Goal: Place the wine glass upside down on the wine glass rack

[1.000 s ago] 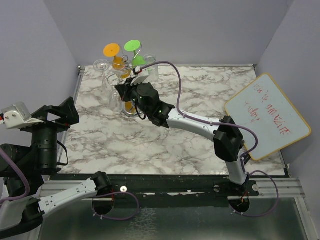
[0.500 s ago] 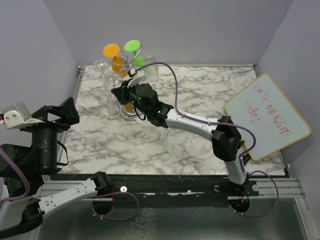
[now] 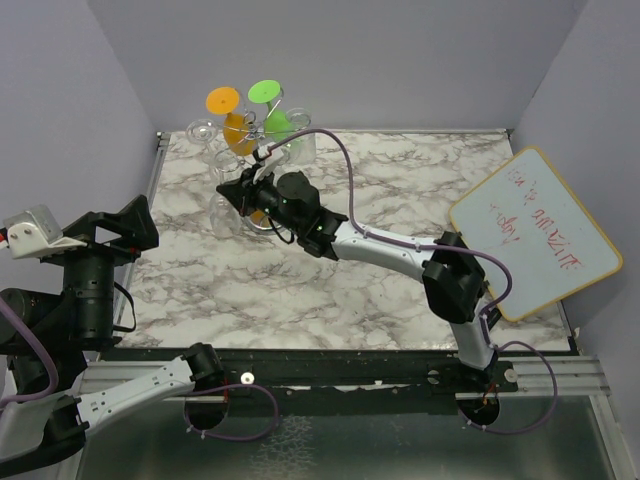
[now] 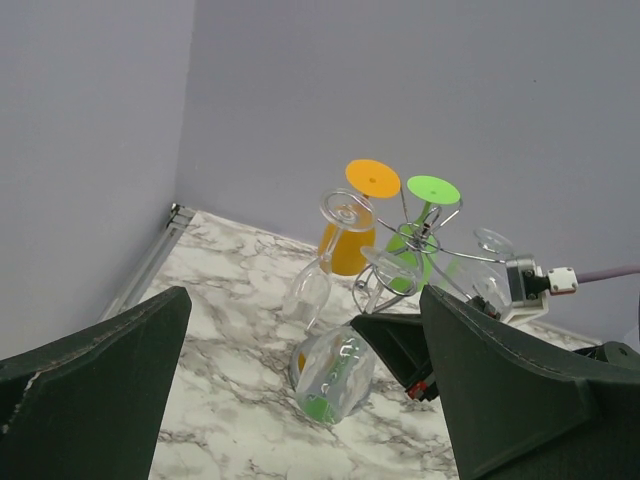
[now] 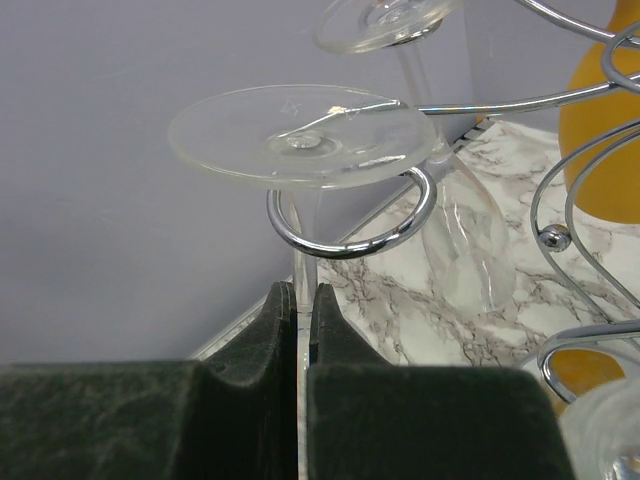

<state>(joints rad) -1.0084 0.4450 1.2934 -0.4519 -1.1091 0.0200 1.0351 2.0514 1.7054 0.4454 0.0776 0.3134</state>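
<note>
My right gripper is shut on the stem of a clear wine glass held upside down. Its round foot sits just above a curled ring of the wine glass rack, with the stem passing down through the ring. In the top view the right gripper is at the rack, with the glass bowl hanging below it. The left wrist view shows the bowl tilted beside the rack. My left gripper is open and empty, far off at the left.
The rack also carries an orange glass, a green glass and another clear glass right next to the held one. A whiteboard leans at the table's right side. The back wall is close behind the rack.
My right gripper has moved left and a little toward the front with the glass, bringing its stem into the rack's curled arm. The left arm has not moved.
</note>
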